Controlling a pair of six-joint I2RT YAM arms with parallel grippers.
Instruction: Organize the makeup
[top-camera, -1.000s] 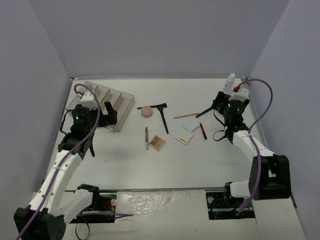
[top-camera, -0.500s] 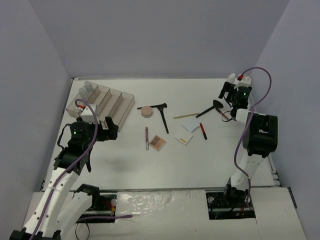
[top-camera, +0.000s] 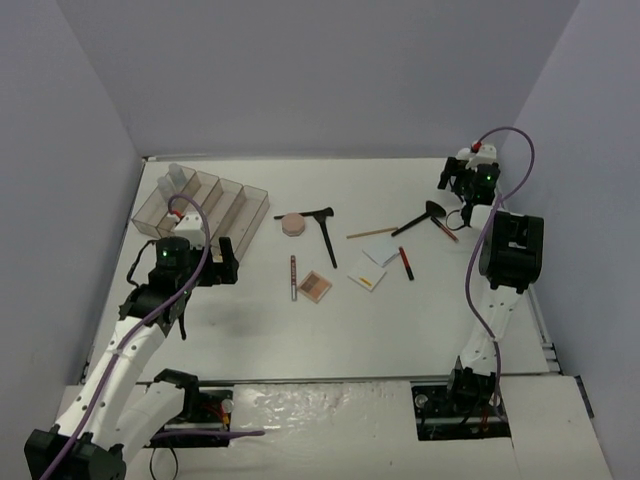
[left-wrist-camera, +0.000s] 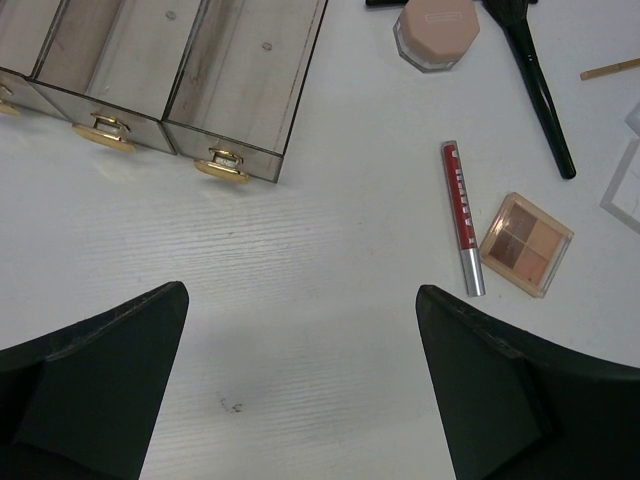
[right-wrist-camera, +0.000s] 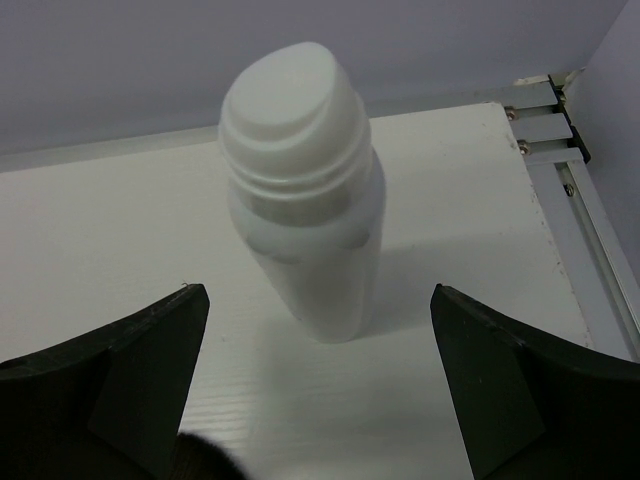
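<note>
A white roll-on bottle (right-wrist-camera: 310, 220) stands upright at the far right corner, just ahead of my open, empty right gripper (right-wrist-camera: 320, 380), which also shows in the top view (top-camera: 452, 178). My left gripper (left-wrist-camera: 300, 390) is open and empty over bare table, near the clear organizer (left-wrist-camera: 245, 90). On the table lie a round pink compact (top-camera: 293, 224), a black brush (top-camera: 325, 235), a second brush (top-camera: 420, 218), a red lip pencil (left-wrist-camera: 457, 215), a square palette (left-wrist-camera: 526, 244), two square pads (top-camera: 381, 252) (top-camera: 367, 279), a red pencil (top-camera: 406, 262) and a brown pencil (top-camera: 371, 231).
The organizer (top-camera: 205, 200) sits at the far left with a clear bottle (top-camera: 172, 178) in its leftmost compartment. Grey walls close in the left, right and far sides. A metal rail (right-wrist-camera: 560, 100) runs along the right edge by the bottle.
My left gripper has come down a little beside the organizer. My right arm has stretched out and swung to the far right corner, facing the white bottle.
</note>
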